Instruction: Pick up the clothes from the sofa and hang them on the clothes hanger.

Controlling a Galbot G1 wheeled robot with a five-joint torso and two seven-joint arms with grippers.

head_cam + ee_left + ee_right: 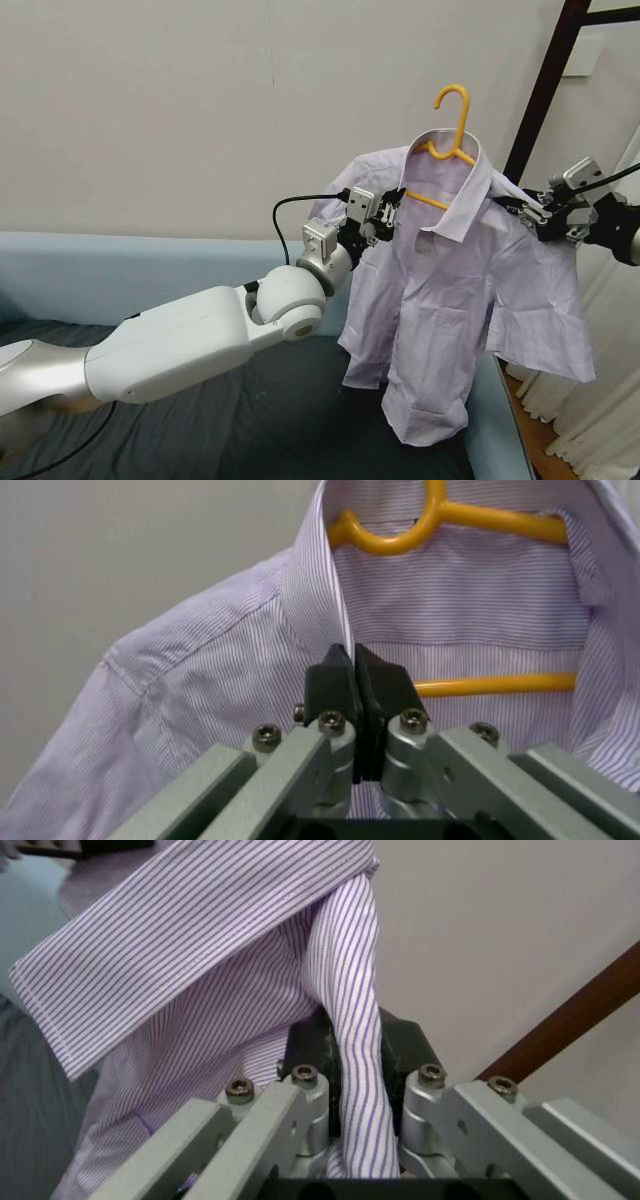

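Note:
A lilac striped shirt (450,290) hangs in the air on a yellow hanger (452,130), held up above the sofa. My left gripper (393,212) is shut on the shirt's collar; in the left wrist view its black fingertips (355,676) pinch the collar's edge, with the hanger (470,521) behind. My right gripper (528,212) is shut on the shirt's other shoulder; in the right wrist view a fold of striped shirt (352,1035) runs between its fingers (405,1046).
The dark-cushioned sofa (230,430) with a pale blue frame (90,270) lies below. A dark brown rack post (545,80) rises at the right behind the shirt. White curtains (600,420) hang at the far right over a wooden floor.

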